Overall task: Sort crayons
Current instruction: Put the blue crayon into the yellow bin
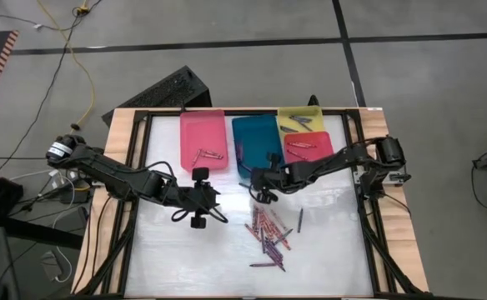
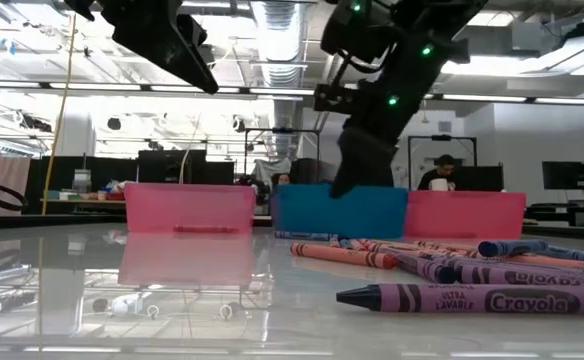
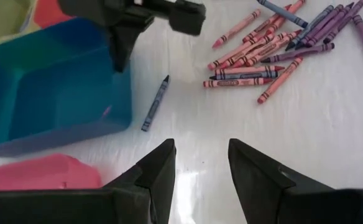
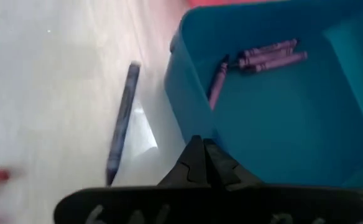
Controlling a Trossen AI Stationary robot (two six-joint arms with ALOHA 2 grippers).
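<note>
Crayons (image 1: 270, 233), about twenty thin paper-wrapped sticks in red, pink, purple and dark blue, lay in a loose overlapping heap on the pale table (image 1: 177, 258), in front of the row of trays. A single blue crayon (image 3: 155, 103) lay apart from the heap, just beside the near wall of the teal tray (image 4: 281, 143), and a dark one (image 1: 299, 219) lay off the heap's right edge. A few purple crayons (image 4: 265, 55) already rested inside the teal tray; others showed in the pink tray (image 1: 203, 140), the red tray (image 1: 308, 146) and the yellow tray (image 1: 300, 119).

Each crayon was judged light, stiff and brittle, liable to roll on the glossy surface and to snap if squeezed hard. The best hold was judged to be across the wrapped middle, fingers either side of the barrel, taking a stick at the fringe of the heap, or the lone blue one, so that neighbours were not dragged along.

The right gripper (image 4: 201, 163) hung over the near edge of the teal tray with its fingers shut together on nothing visible. The left gripper (image 3: 200, 162) hovered above bare table in front of the pink tray, fingers parted and empty, facing the heap and the lone blue crayon
</note>
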